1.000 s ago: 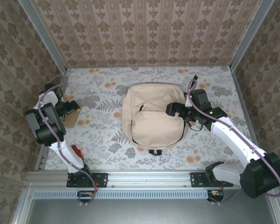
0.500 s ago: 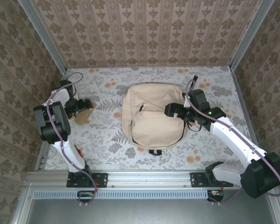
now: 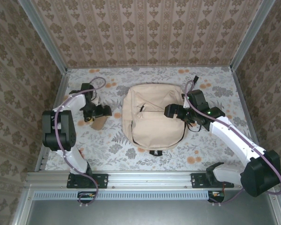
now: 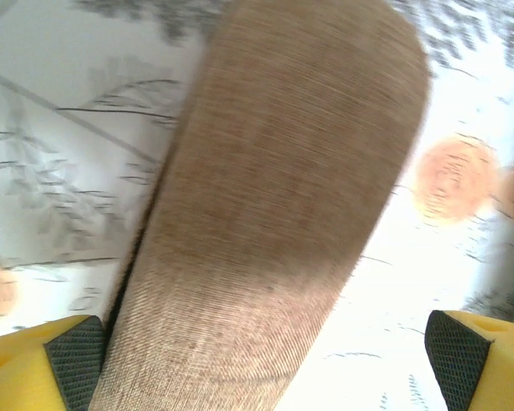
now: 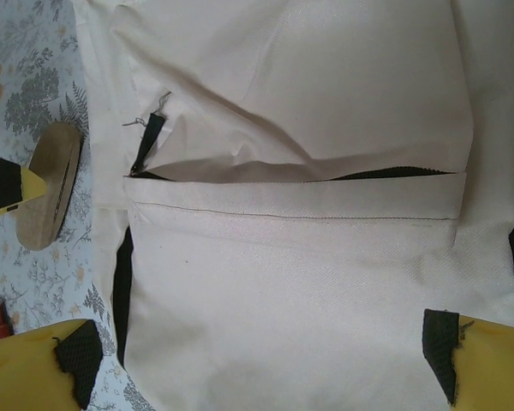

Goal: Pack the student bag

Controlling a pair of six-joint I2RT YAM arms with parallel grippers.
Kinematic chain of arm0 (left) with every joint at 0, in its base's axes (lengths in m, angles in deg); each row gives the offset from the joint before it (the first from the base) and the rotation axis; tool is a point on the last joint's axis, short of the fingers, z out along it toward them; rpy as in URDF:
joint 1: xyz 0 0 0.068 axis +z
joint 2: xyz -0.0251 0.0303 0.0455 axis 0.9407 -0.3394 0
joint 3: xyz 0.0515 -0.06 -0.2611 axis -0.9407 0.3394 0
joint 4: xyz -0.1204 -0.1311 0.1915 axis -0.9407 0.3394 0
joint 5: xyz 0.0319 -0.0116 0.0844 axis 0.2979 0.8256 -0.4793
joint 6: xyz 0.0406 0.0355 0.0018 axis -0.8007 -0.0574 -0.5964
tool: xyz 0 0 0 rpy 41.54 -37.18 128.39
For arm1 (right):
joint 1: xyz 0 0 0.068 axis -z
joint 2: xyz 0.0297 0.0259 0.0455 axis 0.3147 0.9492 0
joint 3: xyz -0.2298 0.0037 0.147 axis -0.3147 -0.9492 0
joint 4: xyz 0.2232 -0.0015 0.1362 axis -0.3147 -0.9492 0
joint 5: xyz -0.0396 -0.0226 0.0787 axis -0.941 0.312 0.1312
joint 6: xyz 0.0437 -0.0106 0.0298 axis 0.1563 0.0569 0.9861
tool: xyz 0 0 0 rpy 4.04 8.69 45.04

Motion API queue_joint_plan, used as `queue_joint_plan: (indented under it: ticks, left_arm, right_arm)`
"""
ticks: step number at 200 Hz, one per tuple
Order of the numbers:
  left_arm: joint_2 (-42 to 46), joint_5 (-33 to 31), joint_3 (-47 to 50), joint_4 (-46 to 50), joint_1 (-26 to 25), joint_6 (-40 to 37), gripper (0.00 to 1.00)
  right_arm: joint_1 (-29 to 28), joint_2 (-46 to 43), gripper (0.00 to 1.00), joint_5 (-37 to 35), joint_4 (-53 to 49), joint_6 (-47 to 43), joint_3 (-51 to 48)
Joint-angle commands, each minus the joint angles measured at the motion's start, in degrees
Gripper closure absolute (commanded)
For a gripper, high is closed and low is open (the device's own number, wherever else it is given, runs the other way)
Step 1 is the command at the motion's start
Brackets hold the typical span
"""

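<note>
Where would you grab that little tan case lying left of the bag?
Across its narrow middle, straight down from above. The tan case is a long oblong lying on the table, so its slim sides suit a pinch; the open left gripper hangs over it that way.

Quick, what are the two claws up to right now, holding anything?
Left claw: open, astride the tan pencil case, not clamped.
Right claw: open over the student bag, holding nothing.
</note>
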Motion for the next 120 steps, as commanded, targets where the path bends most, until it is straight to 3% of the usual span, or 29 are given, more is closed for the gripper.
queue_joint_plan:
  ticks: [1, 55, 120]
  left_arm:
    - [1.0, -1.4, 0.6, 1.4, -3.0, -0.5, 0.00]
    - [-3.8, -9.9, -4.0, 3.6, -5.3, -1.1, 0.02]
    - [-8.5, -8.3, -6.2, 2.0, -5.3, 3.7, 0.19]
  right_arm:
    - [-0.5, 0.2, 0.00, -0.4, -0.2, 0.2, 1.4]
    - [-0.5, 0.0, 0.00, -0.3, -0.3, 0.2, 0.8]
    - [-0.6, -0.1, 0.01, -0.4, -0.4, 0.4, 0.7]
